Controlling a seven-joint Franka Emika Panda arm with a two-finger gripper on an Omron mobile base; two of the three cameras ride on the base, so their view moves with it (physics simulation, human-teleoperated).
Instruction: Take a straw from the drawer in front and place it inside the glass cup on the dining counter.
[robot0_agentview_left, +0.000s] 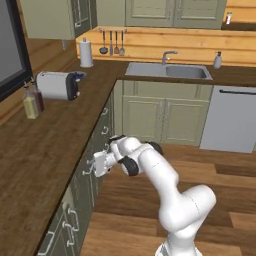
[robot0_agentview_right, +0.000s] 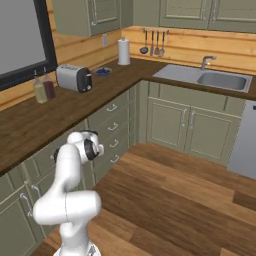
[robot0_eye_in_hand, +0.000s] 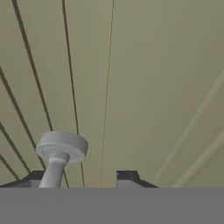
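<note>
My gripper (robot0_agentview_left: 92, 168) is pressed up to the sage-green front of the drawer (robot0_agentview_left: 98, 146), just under the dark wood countertop (robot0_agentview_left: 45, 150) on the left. In the hand view, the drawer front (robot0_eye_in_hand: 131, 87) is very close. The silver handle (robot0_eye_in_hand: 60, 151) has its round mount and post right by my left fingertip (robot0_eye_in_hand: 37, 178). My gripper (robot0_eye_in_hand: 83, 179) has its jaws partly closed, with a gap still showing between them. The drawer is closed, so the straw is hidden. The glass cup and the dining counter are out of view.
On the countertop stand a toaster (robot0_agentview_left: 57, 85), two bottles (robot0_agentview_left: 32, 102) and a paper towel roll (robot0_agentview_left: 86, 52). A sink (robot0_agentview_left: 167, 70) and a dishwasher (robot0_agentview_left: 232, 117) line the back wall. Open wood floor (robot0_agentview_right: 175, 200) lies to the right of the arm.
</note>
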